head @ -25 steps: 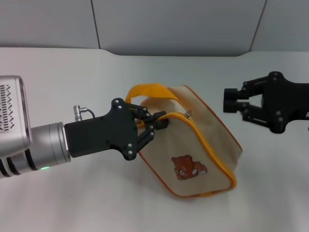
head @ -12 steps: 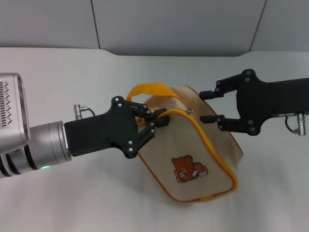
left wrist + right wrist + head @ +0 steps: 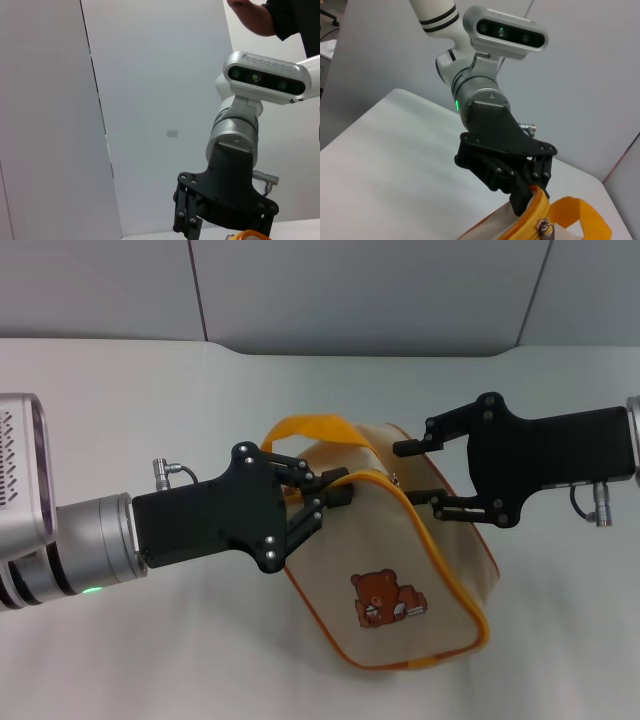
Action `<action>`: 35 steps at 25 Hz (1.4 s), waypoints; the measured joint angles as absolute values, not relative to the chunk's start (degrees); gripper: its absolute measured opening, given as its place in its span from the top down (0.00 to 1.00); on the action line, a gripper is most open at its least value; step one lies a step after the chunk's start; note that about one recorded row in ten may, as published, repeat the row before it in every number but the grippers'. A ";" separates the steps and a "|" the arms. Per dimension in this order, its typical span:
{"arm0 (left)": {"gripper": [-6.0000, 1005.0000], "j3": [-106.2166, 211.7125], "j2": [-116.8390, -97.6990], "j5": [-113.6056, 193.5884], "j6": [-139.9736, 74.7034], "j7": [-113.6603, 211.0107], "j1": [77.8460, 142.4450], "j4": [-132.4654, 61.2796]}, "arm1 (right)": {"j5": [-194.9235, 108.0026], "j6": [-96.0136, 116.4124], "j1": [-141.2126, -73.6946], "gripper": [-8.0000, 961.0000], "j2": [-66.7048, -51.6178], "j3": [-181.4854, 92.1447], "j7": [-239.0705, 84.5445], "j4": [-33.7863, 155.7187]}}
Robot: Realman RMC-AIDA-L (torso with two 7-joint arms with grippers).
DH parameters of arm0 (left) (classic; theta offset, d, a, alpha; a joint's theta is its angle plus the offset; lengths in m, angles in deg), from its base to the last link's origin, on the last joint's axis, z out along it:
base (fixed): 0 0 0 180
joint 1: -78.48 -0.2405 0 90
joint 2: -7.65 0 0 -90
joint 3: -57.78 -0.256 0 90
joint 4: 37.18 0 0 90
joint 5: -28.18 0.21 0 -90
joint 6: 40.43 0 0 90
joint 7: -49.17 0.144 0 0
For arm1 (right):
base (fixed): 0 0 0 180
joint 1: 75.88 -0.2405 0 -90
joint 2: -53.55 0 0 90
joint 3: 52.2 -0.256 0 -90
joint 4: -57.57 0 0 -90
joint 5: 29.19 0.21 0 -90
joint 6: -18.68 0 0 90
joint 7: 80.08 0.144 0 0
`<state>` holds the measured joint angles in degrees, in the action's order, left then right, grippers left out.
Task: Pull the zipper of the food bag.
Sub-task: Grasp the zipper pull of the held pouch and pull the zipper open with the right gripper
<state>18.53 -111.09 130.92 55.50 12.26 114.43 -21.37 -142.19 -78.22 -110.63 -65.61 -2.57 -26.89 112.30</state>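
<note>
Here the left gripper (image 3: 335, 495) is clamping the food bag (image 3: 420, 580) at its zipper (image 3: 440, 540) edge on the white desk (image 3: 150, 400), while the right gripper (image 3: 415, 478) is hovering spread wide around the silver pull tab (image 3: 394, 480).

My black left gripper (image 3: 335, 492) clamps the boxy beige canvas food bag (image 3: 420, 570) at its left end. My black right gripper (image 3: 417, 477) straddles the silver zipper pull (image 3: 396, 479), fingers spread. The white tabletop (image 3: 120, 410) toward its far-left corner lies bare.
</note>
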 joint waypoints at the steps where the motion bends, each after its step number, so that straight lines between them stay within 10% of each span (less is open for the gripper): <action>1: 0.86 18.53 -111.09 130.92 55.50 12.26 114.43 -21.37 | -142.05 -78.21 -110.61 0.58 -65.68 -2.42 -27.08 112.30; 16: 0.85 18.43 -111.09 130.91 55.37 12.26 114.04 -21.36 | -138.60 -77.62 -109.88 0.64 -66.08 0.51 -28.35 111.98; 25: 0.85 18.79 -111.12 130.91 55.17 12.26 113.84 -21.37 | -138.96 -77.14 -109.89 0.99 -65.93 2.94 -28.35 110.91; 35: 0.84 27.64 -111.19 130.91 50.45 11.94 112.82 -24.46 | -142.41 -77.21 -106.56 0.99 -65.63 2.13 -26.95 110.94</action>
